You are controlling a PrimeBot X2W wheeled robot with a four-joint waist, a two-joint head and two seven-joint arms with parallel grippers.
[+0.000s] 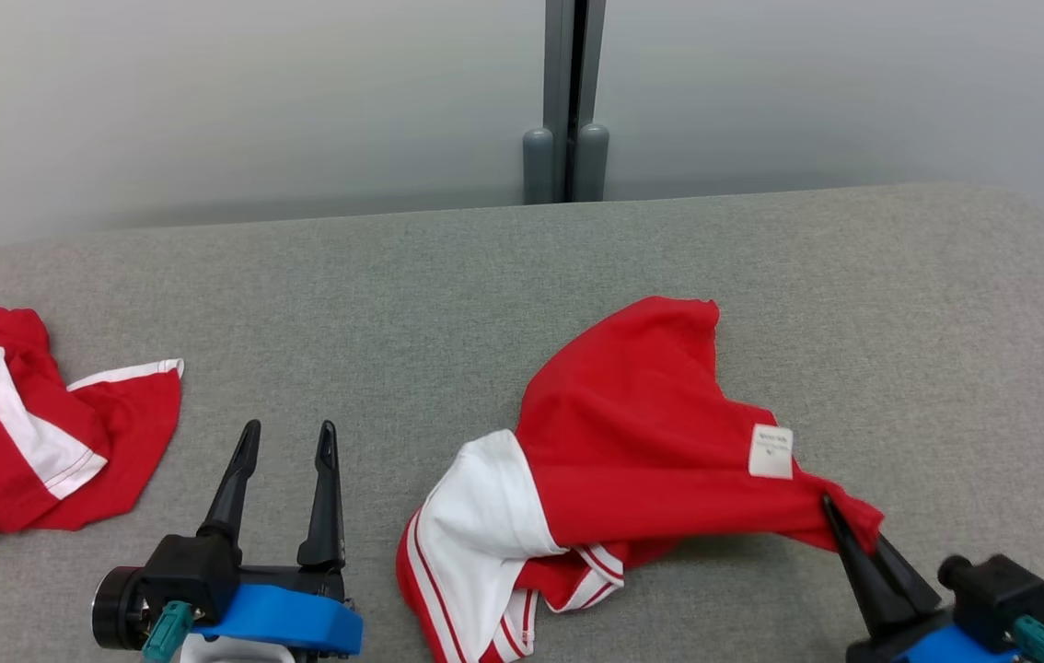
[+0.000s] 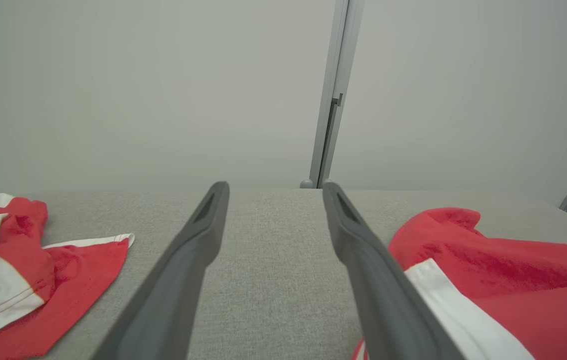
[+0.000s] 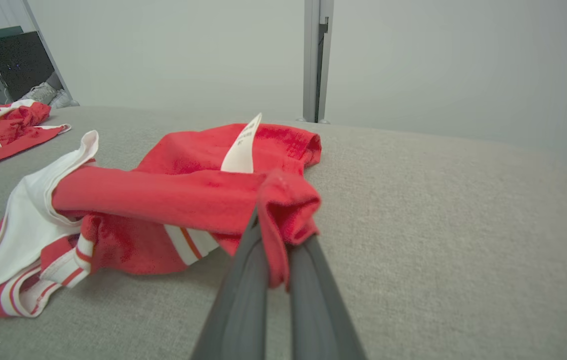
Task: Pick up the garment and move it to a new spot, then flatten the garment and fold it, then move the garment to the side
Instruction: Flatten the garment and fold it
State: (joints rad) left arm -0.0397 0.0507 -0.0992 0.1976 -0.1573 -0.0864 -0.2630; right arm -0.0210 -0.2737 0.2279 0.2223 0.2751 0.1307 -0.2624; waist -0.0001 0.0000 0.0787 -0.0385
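Note:
A crumpled red and white garment (image 1: 632, 442) lies on the grey padded table (image 1: 448, 276), right of centre, with a white label (image 1: 771, 451) showing. My right gripper (image 1: 840, 520) is shut on the garment's right corner, and that corner is pulled up off the table. In the right wrist view the red cloth (image 3: 283, 210) bunches between the two closed fingers (image 3: 243, 295). My left gripper (image 1: 287, 437) stands open at the lower left with nothing between its fingers. In the left wrist view the garment (image 2: 503, 280) lies just right of the right finger (image 2: 363, 260).
A second red and white garment (image 1: 25, 442) lies bunched at the table's left edge, also seen in the left wrist view (image 2: 23, 270). A grey post (image 1: 568, 101) stands behind the table against a pale wall. The table's far side is bare grey fabric.

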